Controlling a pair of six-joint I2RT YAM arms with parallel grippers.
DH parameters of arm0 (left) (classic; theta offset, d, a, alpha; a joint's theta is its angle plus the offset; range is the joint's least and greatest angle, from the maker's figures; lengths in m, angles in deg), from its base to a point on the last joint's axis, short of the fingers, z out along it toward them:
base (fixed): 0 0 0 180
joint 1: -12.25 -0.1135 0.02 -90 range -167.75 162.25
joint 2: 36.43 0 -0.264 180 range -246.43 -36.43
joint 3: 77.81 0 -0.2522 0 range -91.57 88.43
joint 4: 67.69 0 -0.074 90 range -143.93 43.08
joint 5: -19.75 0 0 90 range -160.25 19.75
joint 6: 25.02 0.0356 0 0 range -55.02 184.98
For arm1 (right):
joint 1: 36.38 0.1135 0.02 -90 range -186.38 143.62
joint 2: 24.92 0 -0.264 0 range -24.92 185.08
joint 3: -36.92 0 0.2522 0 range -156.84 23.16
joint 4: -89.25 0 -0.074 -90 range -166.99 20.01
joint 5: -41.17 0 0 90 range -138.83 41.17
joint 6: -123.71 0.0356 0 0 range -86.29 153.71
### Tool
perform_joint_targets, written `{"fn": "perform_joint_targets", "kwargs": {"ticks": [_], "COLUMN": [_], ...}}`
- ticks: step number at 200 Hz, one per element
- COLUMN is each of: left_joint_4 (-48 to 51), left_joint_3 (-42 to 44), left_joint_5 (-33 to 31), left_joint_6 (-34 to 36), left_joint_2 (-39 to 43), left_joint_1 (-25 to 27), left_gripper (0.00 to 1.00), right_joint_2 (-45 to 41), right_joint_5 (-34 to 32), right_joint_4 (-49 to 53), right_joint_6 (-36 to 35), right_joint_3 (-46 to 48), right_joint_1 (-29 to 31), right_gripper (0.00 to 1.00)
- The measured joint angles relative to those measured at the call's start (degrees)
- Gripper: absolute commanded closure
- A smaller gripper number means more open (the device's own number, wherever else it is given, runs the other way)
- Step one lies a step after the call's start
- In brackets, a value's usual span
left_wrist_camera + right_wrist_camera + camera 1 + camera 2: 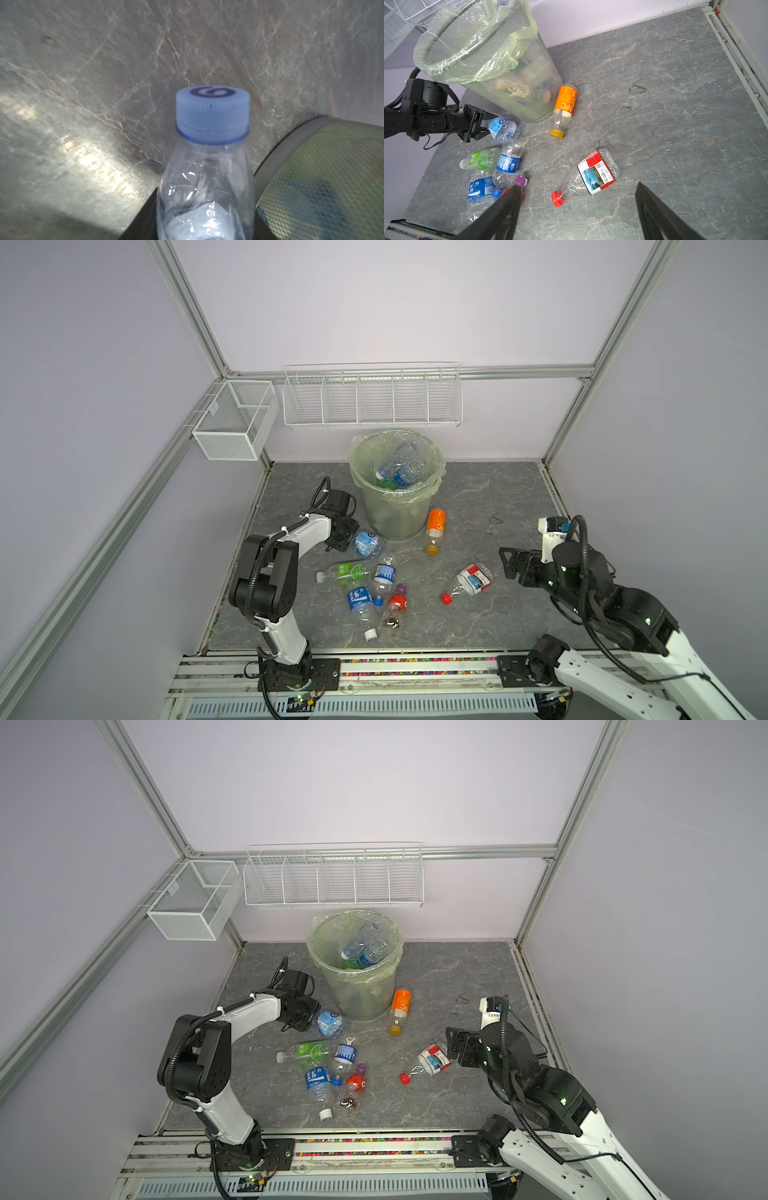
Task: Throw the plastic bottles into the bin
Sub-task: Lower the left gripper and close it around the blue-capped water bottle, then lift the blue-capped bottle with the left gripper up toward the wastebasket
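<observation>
A clear bottle with a blue label and pale blue cap (368,544) (330,1024) (207,166) (502,129) lies at the foot of the bin (395,506) (359,990) (500,68). My left gripper (347,537) (309,1017) (485,124) is shut on its body. Several bottles lie inside the bin. On the right my right gripper (507,564) (453,1044) (578,185) hangs open and empty beside a red-capped bottle (471,578) (596,176). An orange bottle (435,526) (565,104) lies right of the bin. Several more bottles (374,593) (332,1073) are clustered in front.
A white mesh box (232,423) hangs on the left wall and a long wire rack (372,400) on the back wall above the bin. Aluminium frame posts border the grey marbled floor (498,497), and a rail (415,668) runs along its front edge.
</observation>
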Motion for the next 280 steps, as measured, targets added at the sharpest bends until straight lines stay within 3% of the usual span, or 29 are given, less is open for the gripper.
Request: {"fn": "perform_joint_targets", "kwargs": {"ticks": [55, 97, 198, 280], "left_joint_4": [1.49, 3.34, 9.29, 9.7], "left_joint_3": [0.0, 0.09, 0.7, -6.51], "left_joint_5": [-1.33, -3.89, -16.65, -20.59], "left_joint_6": [0.0, 0.0, 1.86, 8.26], "left_joint_2": [6.73, 13.27, 30.49, 39.17], "left_joint_1": [0.0, -0.11, -1.18, -1.22], "left_gripper": [0.83, 1.0, 1.0, 1.0], "right_joint_2": [-1.49, -2.08, -4.79, -5.05], "right_joint_5": [-0.44, -0.42, -0.37, 0.5], "right_joint_4": [0.39, 0.57, 1.31, 1.66], "right_joint_6": [0.85, 1.44, 2.89, 4.07], "right_joint_3": [0.74, 1.84, 4.13, 5.55], "right_joint_1": [0.0, 0.0, 0.0, -0.02], "right_gripper": [0.11, 0.12, 0.11, 0.12]}}
